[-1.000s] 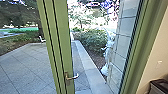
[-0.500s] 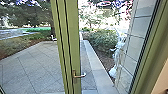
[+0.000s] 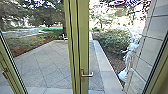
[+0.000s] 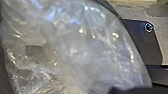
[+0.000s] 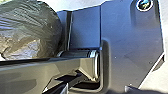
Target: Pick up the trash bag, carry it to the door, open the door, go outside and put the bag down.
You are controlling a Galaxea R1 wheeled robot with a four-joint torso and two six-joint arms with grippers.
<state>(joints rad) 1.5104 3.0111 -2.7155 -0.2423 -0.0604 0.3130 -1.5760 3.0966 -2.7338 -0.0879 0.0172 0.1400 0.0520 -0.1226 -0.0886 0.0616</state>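
1. Trash bag: creased, glossy film, rounded, beside my robot's dark plate.
2. Grippers: I cannot tell whether spread or pressed together.
3. Green door, upright edge ahead; beyond, open paving bounded by pale kerb.

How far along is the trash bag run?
Pickup looks done: the trash bag shows large at the left wrist, though I can't see what grips it. The door stage seems in hand, with the green upright and its handle close ahead; whether the door is ajar, I can't tell. Going out and setting the bag down look left, as the paving lies beyond the upright.
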